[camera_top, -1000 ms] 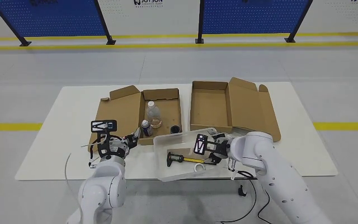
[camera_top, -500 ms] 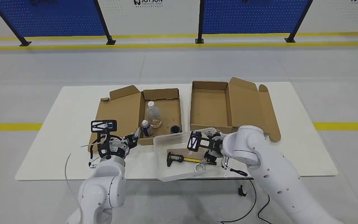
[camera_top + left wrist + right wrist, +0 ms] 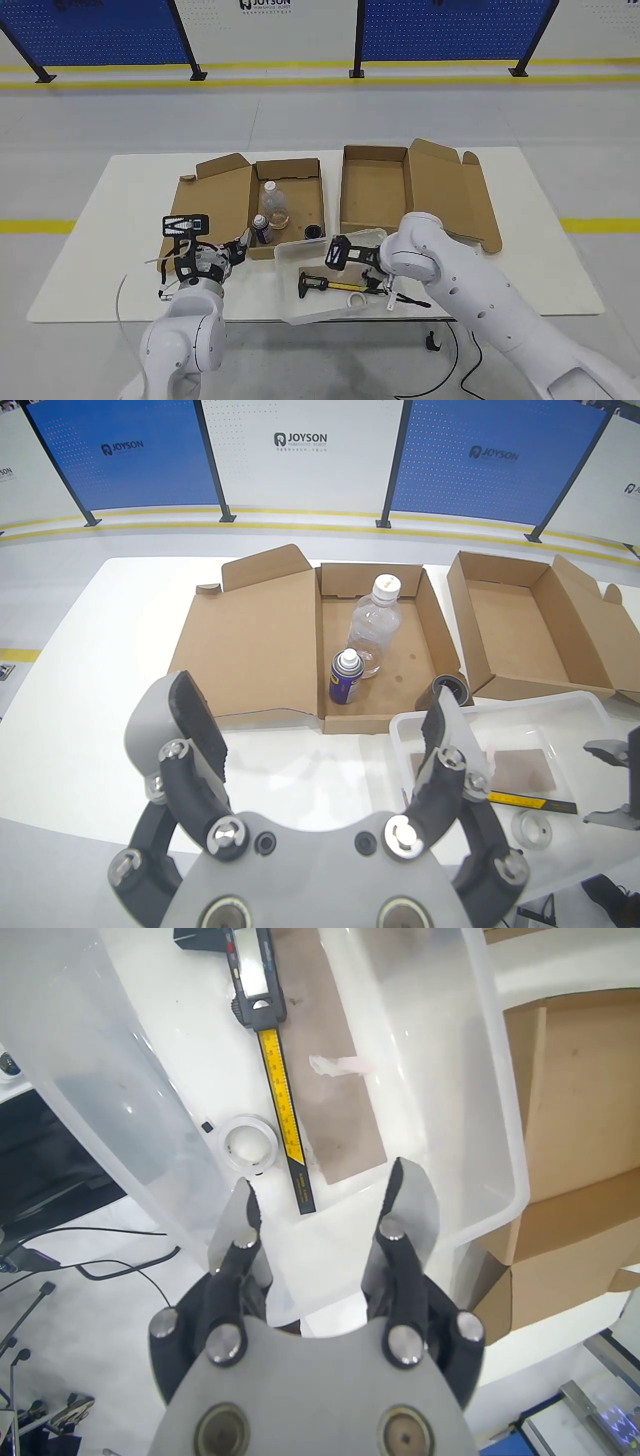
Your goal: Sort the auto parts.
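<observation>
Auto parts lie in the clear bin, under my right gripper. Its fingers are spread wide and hold nothing. It hangs over one end of the bin and points along the bin's length. The digital caliper lies flat on the bin floor, and the tip of its yellow bar sits just ahead of the gap between my fingers. Its display head is at the far end. The metal ring lies right beside the bar near that tip, in front of one finger. I cannot tell whether ring and bar touch. On the bar's other side lies a brown sheet, flat on the floor.

My left gripper is also spread apart and holds nothing. It hangs over the table near the front edge of the left cardboard box, well apart from the caliper and ring.

By count, the bin holds one caliper, one ring and one brown sheet. There are two cardboard boxes with their flaps open, the left one and the right cardboard box, side by side behind the bin. The left one holds one clear bottle standing upright and one spray can standing just beside the bottle's base. One black cylinder sits inside that box's front right corner.
</observation>
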Robot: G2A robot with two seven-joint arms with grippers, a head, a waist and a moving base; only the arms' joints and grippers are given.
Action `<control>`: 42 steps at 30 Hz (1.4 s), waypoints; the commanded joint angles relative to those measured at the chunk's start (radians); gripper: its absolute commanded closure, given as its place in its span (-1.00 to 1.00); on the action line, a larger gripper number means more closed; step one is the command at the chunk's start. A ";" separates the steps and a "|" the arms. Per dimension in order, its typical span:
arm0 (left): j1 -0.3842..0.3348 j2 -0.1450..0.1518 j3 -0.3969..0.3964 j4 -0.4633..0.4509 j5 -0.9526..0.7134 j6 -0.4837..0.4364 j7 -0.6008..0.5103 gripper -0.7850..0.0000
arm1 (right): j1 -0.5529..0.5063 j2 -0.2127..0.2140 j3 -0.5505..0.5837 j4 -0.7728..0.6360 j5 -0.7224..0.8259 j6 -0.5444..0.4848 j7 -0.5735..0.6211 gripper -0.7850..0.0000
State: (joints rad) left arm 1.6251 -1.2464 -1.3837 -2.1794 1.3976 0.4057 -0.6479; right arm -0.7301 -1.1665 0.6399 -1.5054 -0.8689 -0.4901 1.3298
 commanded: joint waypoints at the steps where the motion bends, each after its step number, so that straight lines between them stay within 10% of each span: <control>1: 0.000 0.000 0.000 0.000 0.000 0.000 0.000 -1.00 | 0.006 -0.001 -0.023 0.021 0.017 -0.007 -0.006 0.02; 13: 0.000 0.000 0.000 0.000 0.000 0.000 0.000 -1.00 | 0.028 -0.022 -0.090 0.126 0.047 -0.018 -0.024 0.46; 42: 0.000 0.000 0.000 0.000 0.000 0.000 0.000 -1.00 | 0.071 -0.104 -0.205 0.246 0.055 -0.017 -0.049 0.65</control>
State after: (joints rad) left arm 1.6251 -1.2464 -1.3837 -2.1794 1.3976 0.4057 -0.6479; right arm -0.6606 -1.2685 0.4371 -1.2642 -0.8147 -0.5074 1.2814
